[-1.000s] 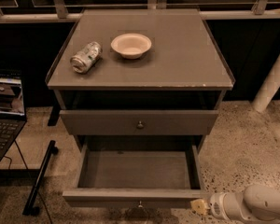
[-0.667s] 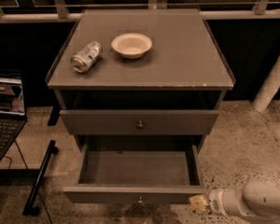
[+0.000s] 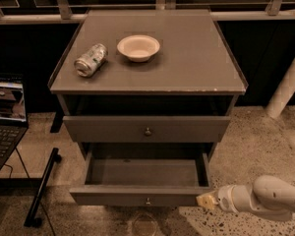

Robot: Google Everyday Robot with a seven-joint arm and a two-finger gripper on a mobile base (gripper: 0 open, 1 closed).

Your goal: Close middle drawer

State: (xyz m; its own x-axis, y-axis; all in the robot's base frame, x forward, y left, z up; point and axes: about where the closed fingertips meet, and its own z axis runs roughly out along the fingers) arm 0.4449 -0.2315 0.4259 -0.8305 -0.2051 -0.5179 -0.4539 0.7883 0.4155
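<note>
The middle drawer (image 3: 137, 196) is pulled out of the grey-brown cabinet, with its flat front panel and small round knob (image 3: 147, 200) facing me and its inside empty. My gripper (image 3: 204, 200) comes in from the lower right on a white arm (image 3: 270, 198). Its cream tip is at the right end of the drawer's front panel, touching it or nearly so.
The drawer above (image 3: 147, 128) stands only slightly out. A lying can (image 3: 90, 60) and a white bowl (image 3: 138, 47) sit on the cabinet top (image 3: 187, 58). A laptop (image 3: 7, 114) is at the left, a black bar (image 3: 42, 188) lies on the floor, and a white post (image 3: 287, 85) stands at the right.
My gripper has moved up and a little left in the picture, along with the drawer's front panel. The middle drawer now sticks out less than before.
</note>
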